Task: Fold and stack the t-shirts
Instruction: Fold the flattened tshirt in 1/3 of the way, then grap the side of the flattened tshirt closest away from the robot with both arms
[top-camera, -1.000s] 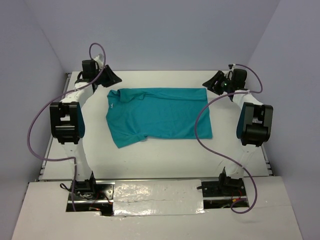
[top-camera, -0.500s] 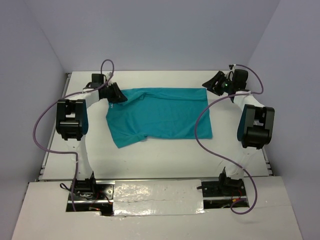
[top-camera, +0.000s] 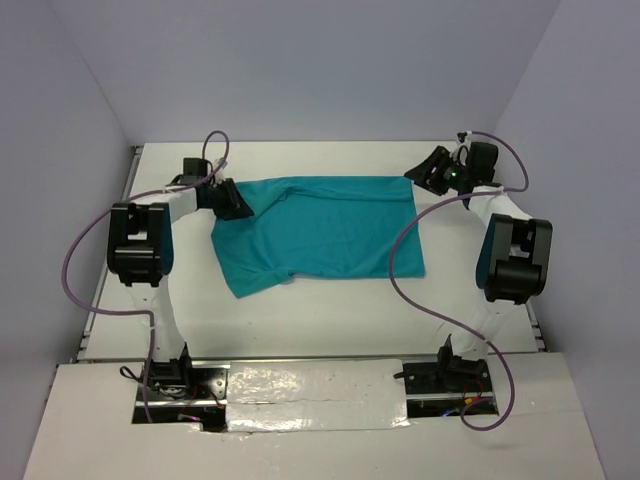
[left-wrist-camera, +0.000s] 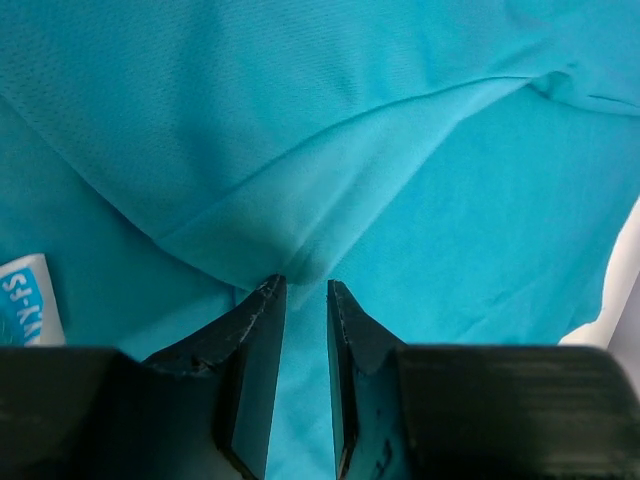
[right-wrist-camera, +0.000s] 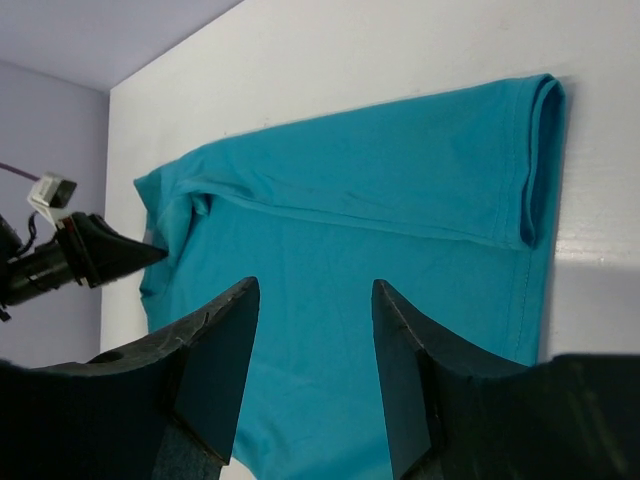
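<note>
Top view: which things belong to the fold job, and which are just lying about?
Job: shirt; left gripper; right gripper.
Lying about: purple cables; foil strip; table.

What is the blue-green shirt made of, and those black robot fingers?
Shirt: thin, soft knit cloth with a matte look. Up close it shows a fine mesh weave and lies in gentle folds.
Left fingers: probably hard black plastic, smooth with a faint sheen and crisp moulded edges. Painted metal can't be ruled out.
</note>
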